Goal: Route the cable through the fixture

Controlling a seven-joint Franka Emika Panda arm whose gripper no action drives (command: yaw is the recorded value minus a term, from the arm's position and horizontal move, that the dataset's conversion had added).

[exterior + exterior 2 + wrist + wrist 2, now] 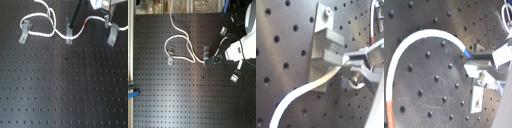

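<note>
The white cable [44,34] loops across the back of the black board. It passes the left clip [23,36] and dips at the middle fixture [69,34], with its green band [53,23] before the dip and its red band [86,22] after it. My gripper [212,61] is right beside the middle fixture [205,51] and is shut on the cable. In the first wrist view the fingers [358,56] pinch the cable [301,92] just next to the clip [326,40]. In the second wrist view the cable [414,37] arcs from the gripper [470,59] round to the red band [389,107].
A third clip [113,35] stands at the first exterior view's right. The black perforated board [65,90] stretches toward the front. The white arm body [240,47] hangs over the second exterior view's right side. A metal rail [132,55] runs along the second exterior view's left edge.
</note>
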